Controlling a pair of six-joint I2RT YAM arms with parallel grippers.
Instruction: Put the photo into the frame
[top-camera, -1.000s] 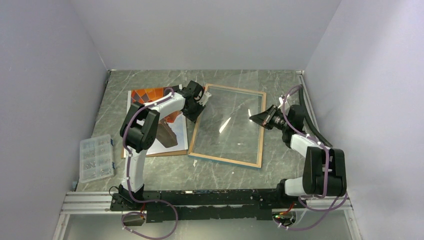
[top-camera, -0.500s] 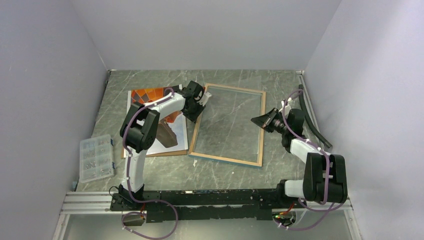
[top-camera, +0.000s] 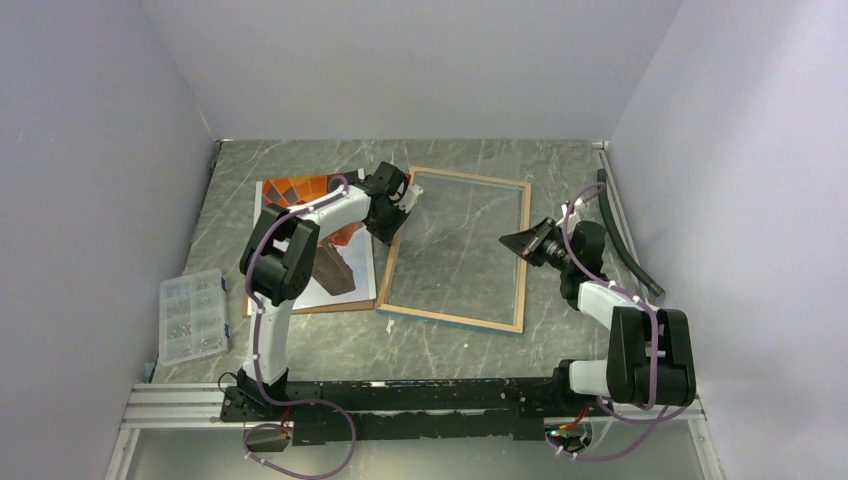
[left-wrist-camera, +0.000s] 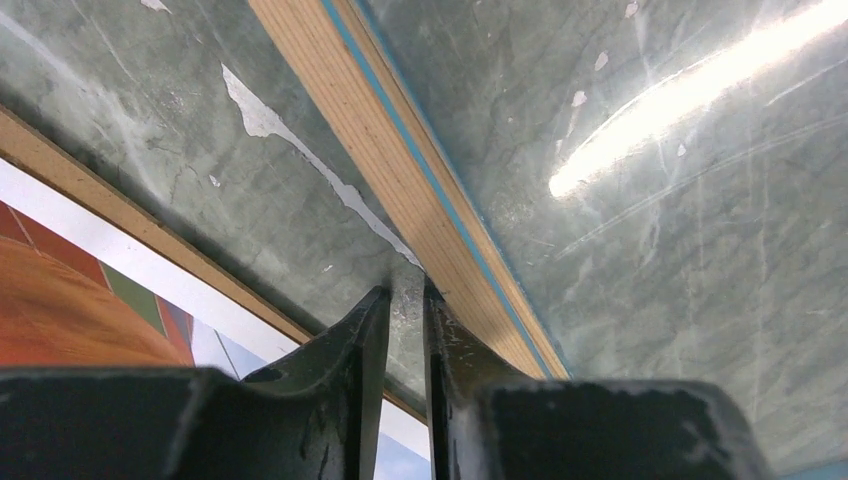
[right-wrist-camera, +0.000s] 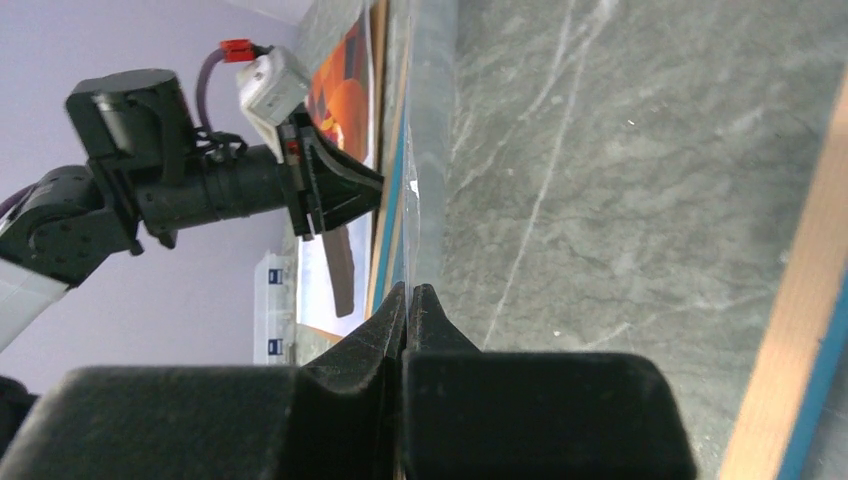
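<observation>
The frame (top-camera: 455, 320) lies flat mid-table, wood back edges up, glass showing the marble. Its wood and blue rim (left-wrist-camera: 400, 150) runs past my left fingers. The photo (top-camera: 300, 192), an orange balloon print, lies face up left of the frame on the brown backing panel (top-camera: 300, 308); it also shows in the left wrist view (left-wrist-camera: 70, 320). My left gripper (top-camera: 400, 203) is at the frame's left edge, about halfway along it; its tips (left-wrist-camera: 405, 295) are a narrow gap apart on the table, holding nothing. My right gripper (top-camera: 508, 240) is shut on the edge of a thin clear sheet, low over the glass by the frame's right rim (right-wrist-camera: 800, 310).
A clear parts box (top-camera: 192, 315) sits at the table's left edge. A black strip (top-camera: 622, 232) lies along the right wall. Walls close in the left, far and right sides. A metal rail (top-camera: 400, 395) carries the arm bases at the near edge.
The bright glare on the glass has gone from the top view. The right gripper has hardly moved. The left arm has not moved.
</observation>
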